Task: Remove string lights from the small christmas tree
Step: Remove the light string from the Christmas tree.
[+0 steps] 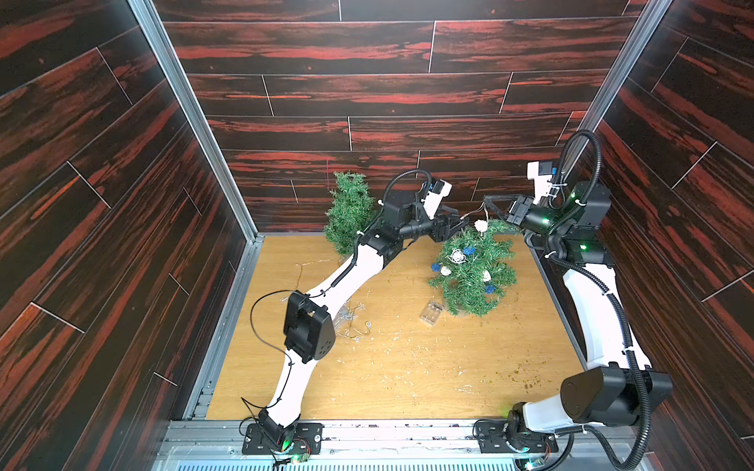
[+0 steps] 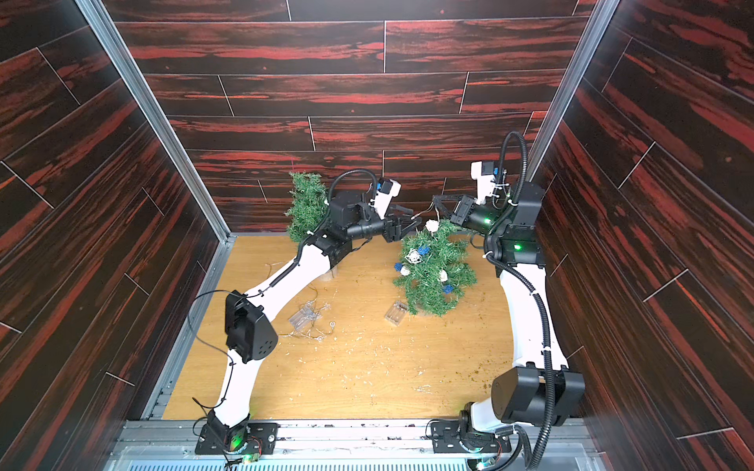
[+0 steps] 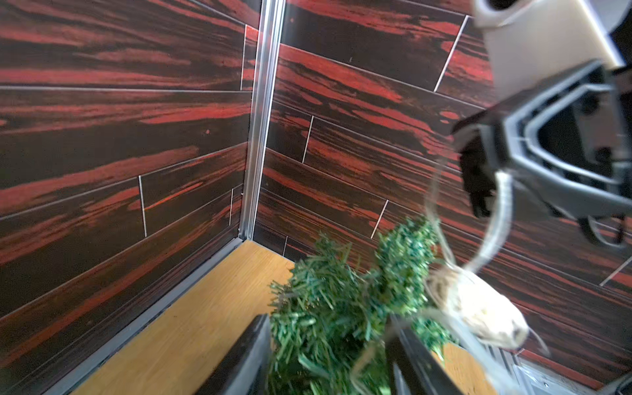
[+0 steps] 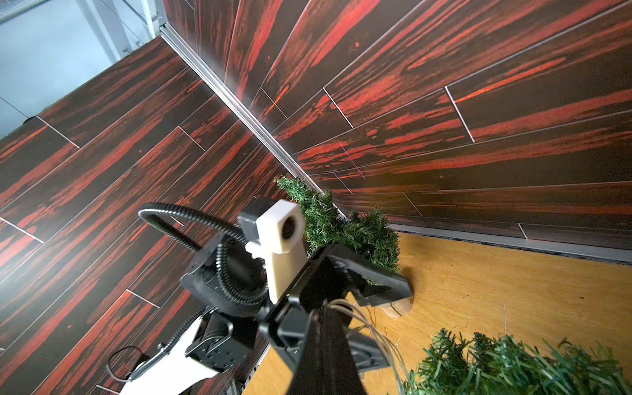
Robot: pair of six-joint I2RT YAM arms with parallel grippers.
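Note:
A small green tree [image 1: 475, 269] leans on the wooden table, its top tilted toward the back. Blue and white woven balls of the string lights [image 1: 457, 257] hang in its branches. Their clear battery box [image 1: 431, 313] lies beside the tree's foot. My right gripper [image 1: 487, 202] is shut on the pale wire [image 4: 376, 328] just above the treetop, and a white ball [image 3: 489, 314] dangles below it. My left gripper [image 3: 328, 345] is open, its fingers [image 3: 246, 355] standing either side of the pale wire. A second strand with small silvery pieces [image 2: 314, 324] lies loose on the table by my left arm.
Another bare green tree [image 1: 350, 212] stands upright in the back left corner on a wooden base. Dark red walls close in the table at the back and both sides. Green needles and bits of debris are scattered over the front of the table [image 1: 408, 367].

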